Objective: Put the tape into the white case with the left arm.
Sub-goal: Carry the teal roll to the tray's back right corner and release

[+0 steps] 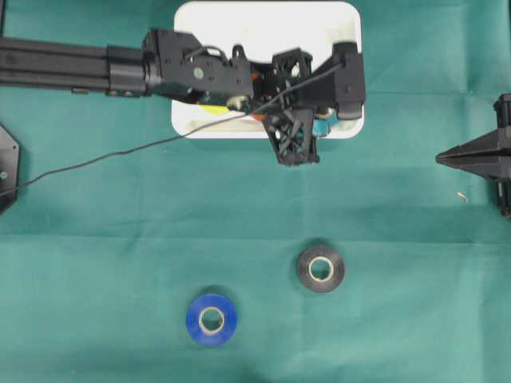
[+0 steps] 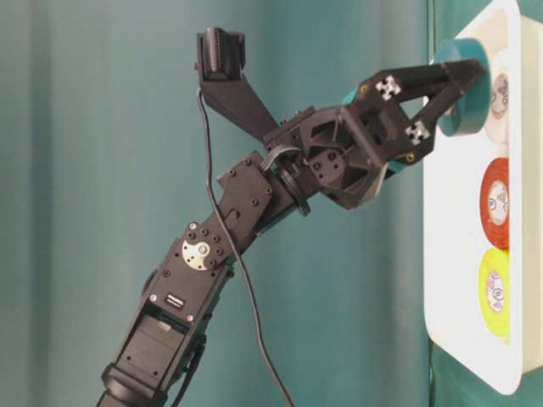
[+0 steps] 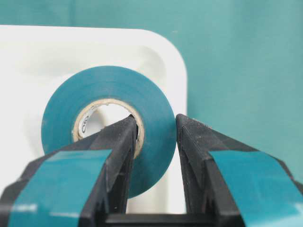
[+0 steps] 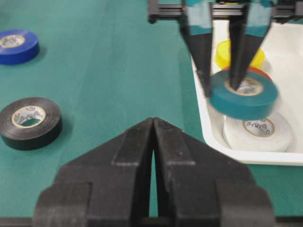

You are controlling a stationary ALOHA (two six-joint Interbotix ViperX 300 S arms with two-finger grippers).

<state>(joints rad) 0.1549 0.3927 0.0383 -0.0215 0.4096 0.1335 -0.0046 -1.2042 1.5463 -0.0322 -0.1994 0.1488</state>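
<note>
The left claw [image 3: 156,137] pinches a teal tape roll [image 3: 113,90], glossy with a pale cardboard core: one finger inside the core, the other outside the wall. The roll hangs at the claw's tips above the white case [image 4: 284,52], over a white roll [image 4: 258,132]; red and yellow rolls lie at nine o'clock. The right claw [image 4: 152,142] is pressed together, empty.
</note>
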